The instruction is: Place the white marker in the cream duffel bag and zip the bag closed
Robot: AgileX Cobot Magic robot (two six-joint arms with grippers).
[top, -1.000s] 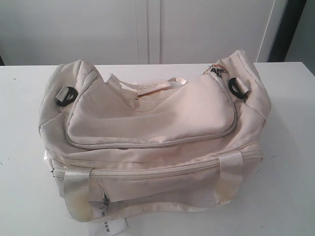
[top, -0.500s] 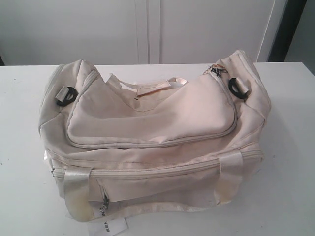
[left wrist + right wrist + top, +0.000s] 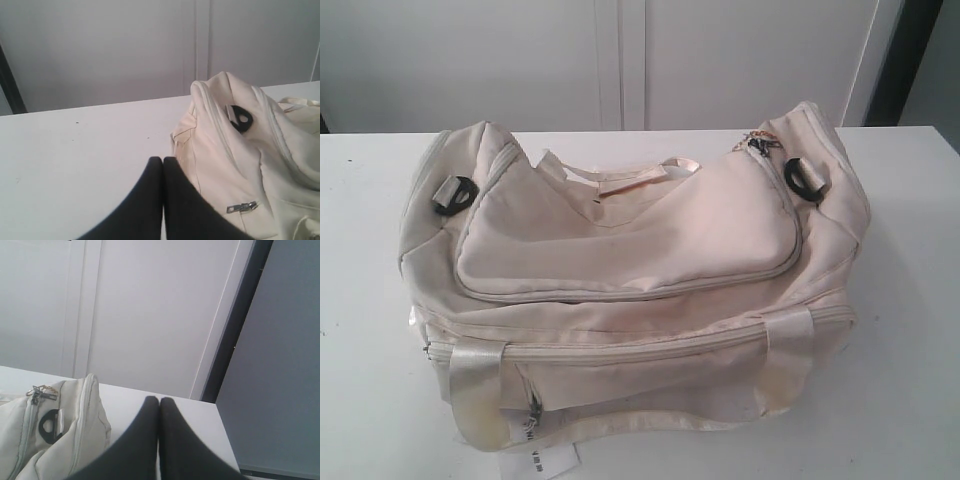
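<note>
The cream bag (image 3: 630, 290) sat on the white table (image 3: 910, 300), lying lengthwise across the exterior view and filling most of it. Its top flap (image 3: 630, 240) lay flat, edged by a curved zip, and whether that zip was run all the way round could not be told. 1 black ring (image 3: 452, 195) showed at the bag's left end and another (image 3: 805, 180) at its right end. A satin handle (image 3: 620, 178) lay slack across the top behind the flap. A white paper tag (image 3: 540, 462) stuck out from under the bag's front edge onto the table.

The marker was not visible in any view.

Neither arm appeared in the exterior view. In the left wrist view the left gripper (image 3: 163, 165) hovered over the table just beside the bag's end, its 2 black jaws pressed together with nothing between them; a metal zip pull (image 3: 241, 206) hung on the fabric nearby. In the right wrist view the right gripper (image 3: 159, 405) was likewise closed tight and empty, beside the bag's other end.
</note>
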